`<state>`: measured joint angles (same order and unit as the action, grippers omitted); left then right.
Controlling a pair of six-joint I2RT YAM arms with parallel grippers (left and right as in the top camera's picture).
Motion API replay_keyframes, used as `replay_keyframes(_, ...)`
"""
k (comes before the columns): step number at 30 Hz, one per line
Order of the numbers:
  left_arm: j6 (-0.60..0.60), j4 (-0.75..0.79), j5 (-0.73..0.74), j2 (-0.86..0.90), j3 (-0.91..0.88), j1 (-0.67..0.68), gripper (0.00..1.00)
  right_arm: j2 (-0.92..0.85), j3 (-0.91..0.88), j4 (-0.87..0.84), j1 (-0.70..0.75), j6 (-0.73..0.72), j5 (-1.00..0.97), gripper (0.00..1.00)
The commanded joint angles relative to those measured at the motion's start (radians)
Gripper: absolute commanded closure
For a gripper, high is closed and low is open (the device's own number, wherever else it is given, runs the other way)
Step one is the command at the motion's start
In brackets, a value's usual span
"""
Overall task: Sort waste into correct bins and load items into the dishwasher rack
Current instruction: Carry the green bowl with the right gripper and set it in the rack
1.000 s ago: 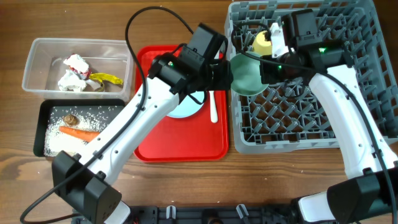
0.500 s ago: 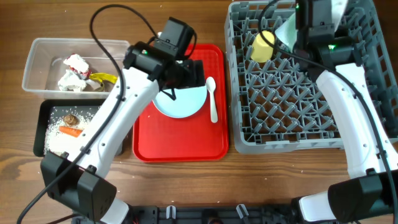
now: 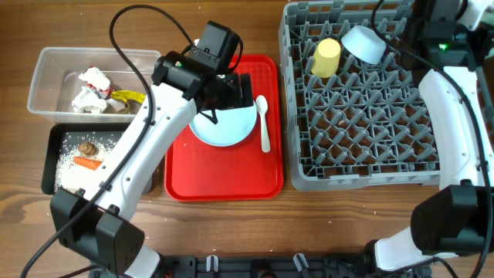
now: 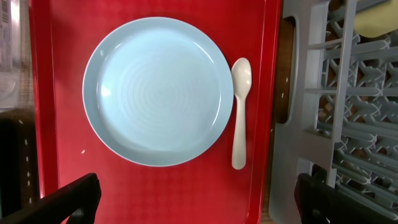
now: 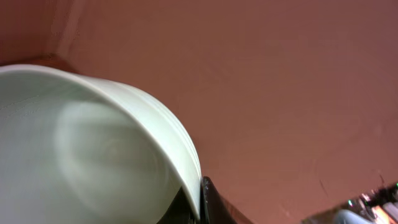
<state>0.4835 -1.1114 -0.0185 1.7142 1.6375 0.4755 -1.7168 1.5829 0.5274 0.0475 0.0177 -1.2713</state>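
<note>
- The dishwasher rack [image 3: 370,131] fills the right of the worktop. No brand, label or writing is readable anywhere.
- The red tray [image 3: 224,174] in the middle holds what is left to load.
- The clear tub [image 3: 46,73] and black tray [image 3: 51,154] on the left already hold paper, wrappers, rice and the carrot [image 3: 91,163], so sorting looks finished.
- The pale blue plate [image 4: 157,90] lies on the red tray. The left gripper [image 4: 196,186] has swung back from the rack's left edge and now hangs above the plate, fully spread and empty.
- The pale green bowl [image 5: 81,155] left that edge with the right arm. It is now held up off the rack's far right corner. The right gripper [image 5: 200,202] is clamped on its rim. The bowl does not touch the pegs.
- The hand-over looks complete, and the plate seems next.
- The white spoon [image 4: 240,112] lies just right of the plate.
</note>
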Motion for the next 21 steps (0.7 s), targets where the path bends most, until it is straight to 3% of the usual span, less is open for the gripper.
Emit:
replay_keyframes(1, -0.008, -0.001, -0.017, -0.029, 0.012, -0.002, 0.0, -0.014, -0.083, 0.002, -0.005, -0.124, -0.064, 0.96)
replay_keyframes(5, -0.008, -0.001, -0.017, -0.029, 0.012, -0.002, 0.0, -0.047, -0.23, -0.082, -0.004, -0.141, -0.097, 0.96)
replay_keyframes(10, -0.008, -0.001, -0.017, -0.029, 0.012, -0.002, 0.0, -0.122, -0.303, -0.221, -0.002, -0.002, -0.113, 0.96)
replay_keyframes(21, -0.008, -0.001, -0.017, -0.029, 0.012, -0.002, 0.0, -0.141, -0.315, -0.199, -0.042, 0.08, -0.055, 0.96)
